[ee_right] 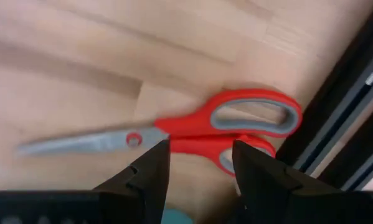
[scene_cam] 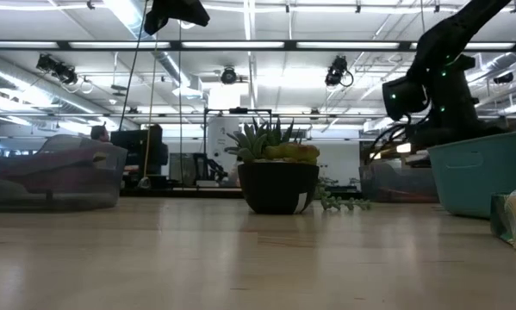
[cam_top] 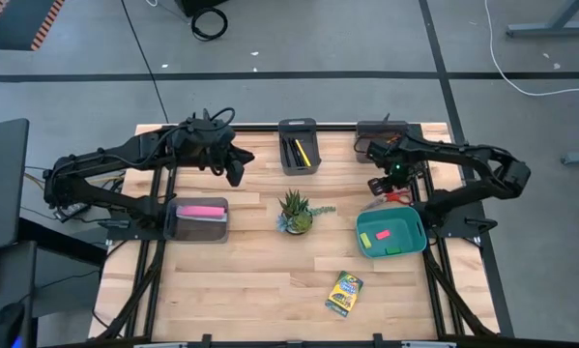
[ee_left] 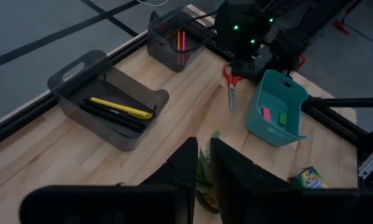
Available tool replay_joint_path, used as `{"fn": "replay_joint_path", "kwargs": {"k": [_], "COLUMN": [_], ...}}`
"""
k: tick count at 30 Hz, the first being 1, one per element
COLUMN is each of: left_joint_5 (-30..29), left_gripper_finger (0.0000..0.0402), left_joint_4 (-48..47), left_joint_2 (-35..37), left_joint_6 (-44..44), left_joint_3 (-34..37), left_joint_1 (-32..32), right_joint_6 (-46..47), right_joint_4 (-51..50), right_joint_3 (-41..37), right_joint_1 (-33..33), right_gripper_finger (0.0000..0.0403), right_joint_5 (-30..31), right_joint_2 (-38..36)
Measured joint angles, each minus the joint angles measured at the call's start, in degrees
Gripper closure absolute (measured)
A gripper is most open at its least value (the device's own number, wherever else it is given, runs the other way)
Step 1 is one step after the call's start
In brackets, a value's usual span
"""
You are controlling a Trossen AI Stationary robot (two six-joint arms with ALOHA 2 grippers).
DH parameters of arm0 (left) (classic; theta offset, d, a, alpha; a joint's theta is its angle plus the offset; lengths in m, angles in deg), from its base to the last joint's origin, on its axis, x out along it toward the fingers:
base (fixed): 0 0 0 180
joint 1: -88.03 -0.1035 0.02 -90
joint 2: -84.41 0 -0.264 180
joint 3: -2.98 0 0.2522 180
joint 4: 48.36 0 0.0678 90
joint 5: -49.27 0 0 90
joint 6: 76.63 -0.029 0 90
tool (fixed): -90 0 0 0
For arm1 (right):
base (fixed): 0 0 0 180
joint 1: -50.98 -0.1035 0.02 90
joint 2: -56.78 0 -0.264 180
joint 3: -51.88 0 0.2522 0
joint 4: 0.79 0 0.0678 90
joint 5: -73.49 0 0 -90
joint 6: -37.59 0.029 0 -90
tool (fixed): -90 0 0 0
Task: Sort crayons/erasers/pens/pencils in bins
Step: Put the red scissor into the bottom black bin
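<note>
Red-handled scissors [ee_right: 223, 127] lie flat on the table by its right edge, also in the high view [cam_top: 395, 196]. My right gripper [ee_right: 195, 162] is open just over them, one finger on each side of the handles' neck; it also shows in the high view [cam_top: 379, 184]. My left gripper [ee_left: 202, 155] [cam_top: 237, 172] hangs slightly open and empty, high above the table left of the pen bin. The crayon box [cam_top: 344, 293] lies flat near the front edge. Black pens and a yellow pen [ee_left: 121, 109] lie in a grey bin [cam_top: 282, 145]. Pencils [ee_left: 180, 40] stand in the far right grey bin [cam_top: 381, 129]. A red-pink eraser [cam_top: 382, 234] and a green eraser [cam_top: 366, 235] lie in the teal bin [cam_top: 410, 242].
A small potted plant [cam_top: 295, 211] stands mid-table. A grey bin at the left [cam_top: 221, 227] holds a long pink bar [cam_top: 200, 211]. The black table frame [ee_right: 335, 124] runs close beside the scissors. Bare wood shows between the plant and the front edge.
</note>
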Motion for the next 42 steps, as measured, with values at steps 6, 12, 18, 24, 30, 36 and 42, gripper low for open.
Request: {"fn": "replay_joint_path", "kwargs": {"k": [6, 12, 18, 24, 30, 36, 42], "left_joint_5": [0.0, 1.3, 2.0, 2.0, 2.0, 2.0, 2.0], "left_gripper_finger": [0.0349, 0.0353, 0.0349, 0.0349, 0.035, 0.0349, 0.0349], "left_joint_4": [0.0, -0.1, -0.1, -0.1, -0.1, -0.1, -0.1], "left_joint_2": [0.0, 0.0, 0.0, 0.0, 0.0, 0.0, 0.0], "left_joint_6": [1.2, 1.1, 1.1, -0.4, -0.4, -0.3, -0.3], "left_joint_3": [0.0, 0.0, 0.0, 0.0, 0.0, 0.0, 0.0], "left_joint_1": [0.0, 0.0, 0.0, 0.0, 0.0, 0.0, 0.0], "right_joint_6": [8.4, 13.1, 15.4, 20.8, 26.0, 24.9, 14.9], "right_joint_4": [3.4, 10.6, 14.4, 28.9, 45.1, 44.8, 42.7], "right_joint_3": [-2.0, -6.3, -5.3, -4.5, -4.4, -3.0, -0.2], "right_joint_1": [0.0, 0.0, 0.0, -1.4, -4.8, -6.6, -6.9], "right_gripper_finger": [0.0224, 0.0223, 0.0223, 0.0223, 0.0223, 0.0223, 0.0223], "right_joint_5": [-0.3, -5.5, -5.8, -13.6, -16.6, -18.5, -22.8], "right_joint_2": [3.1, 3.2, 2.0, 2.1, 2.1, 2.1, 2.0]}}
